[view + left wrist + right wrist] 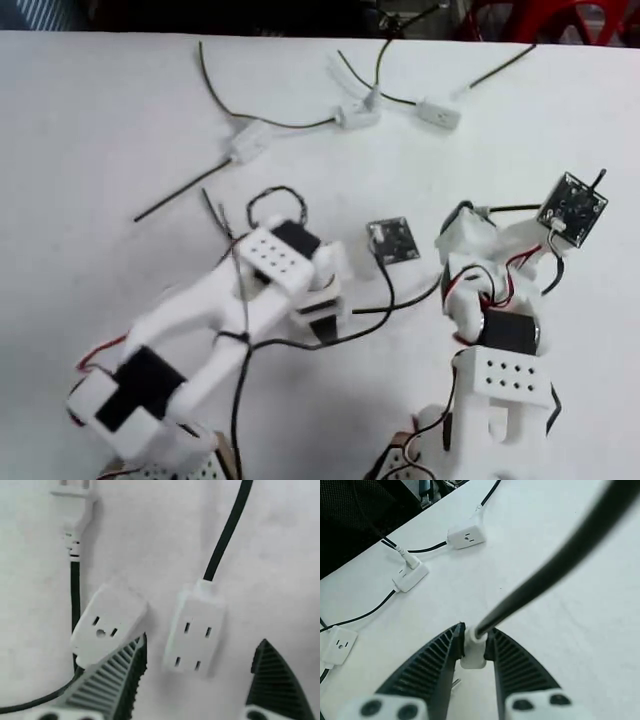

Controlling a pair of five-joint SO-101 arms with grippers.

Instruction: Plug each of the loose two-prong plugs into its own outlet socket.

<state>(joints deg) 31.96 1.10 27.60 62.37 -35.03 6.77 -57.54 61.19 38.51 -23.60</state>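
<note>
The right gripper (pixel 475 632) is clamped on a plug (pixel 472 656), with its cord (pixel 545 575) running out ahead of the fingers. That stiff cord could lever the plug askew, so the prongs miss the slots. The left gripper (pixel 202 644) hangs wide open around one socket (pixel 192 635). A second socket (pixel 107 625) touches one finger, so closing might shove it.

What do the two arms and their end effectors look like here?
Each arm is white plastic with black motor blocks, perforated plates and loose black and red wires. The left end effector and right end effector have dark ribbed triangular fingers on white bases.
</note>
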